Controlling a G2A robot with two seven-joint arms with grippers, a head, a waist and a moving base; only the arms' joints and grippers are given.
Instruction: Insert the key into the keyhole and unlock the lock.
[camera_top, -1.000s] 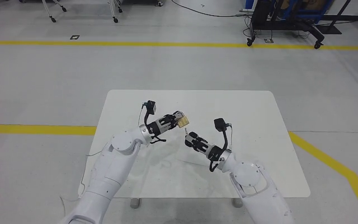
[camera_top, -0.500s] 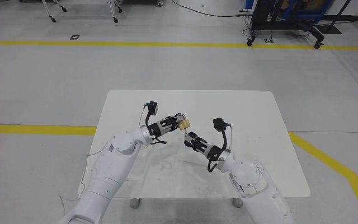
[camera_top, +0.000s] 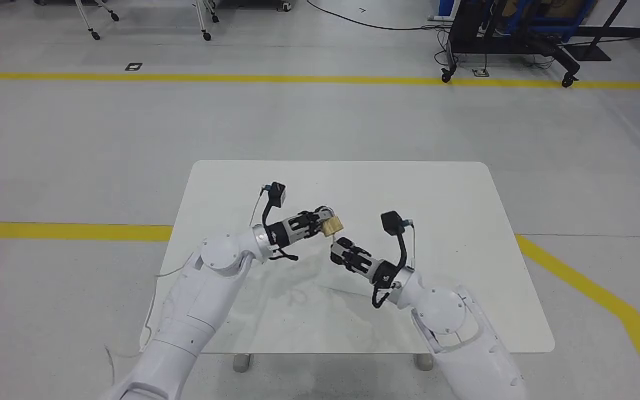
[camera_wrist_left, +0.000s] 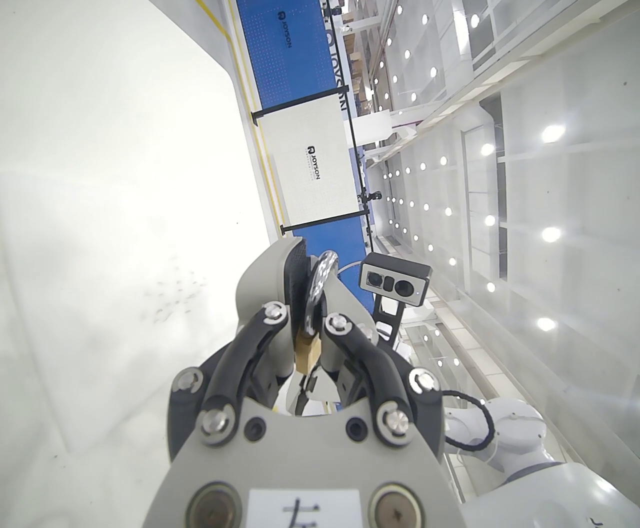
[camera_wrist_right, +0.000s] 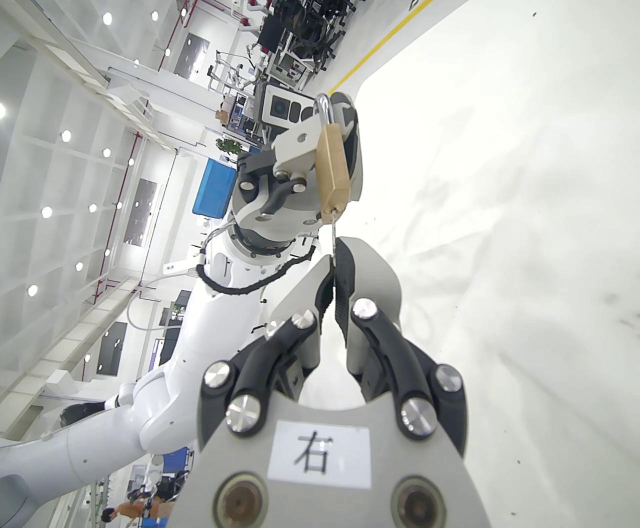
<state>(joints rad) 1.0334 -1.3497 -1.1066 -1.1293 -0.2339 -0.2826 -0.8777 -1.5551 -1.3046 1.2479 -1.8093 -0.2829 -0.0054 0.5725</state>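
The left gripper (camera_wrist_left: 312, 282) is clamped shut on the lock (camera_wrist_right: 332, 167). The shackle is pinched between its pads, and the brass body sticks out of the grip. The lock hangs in the air above the table (camera_top: 450, 200), over its middle. The lock's end opposite the shackle juts out of the grip, facing the right gripper (camera_wrist_right: 337, 252). That gripper sits just beside this end and is closed tight on the key (camera_wrist_right: 333, 232), with only the thin blade showing past its tips. The blade runs straight from the tips to the keyhole (camera_wrist_right: 332, 212) and meets the lock there, in line with the body. It looks to have entered, though how deep cannot be told.
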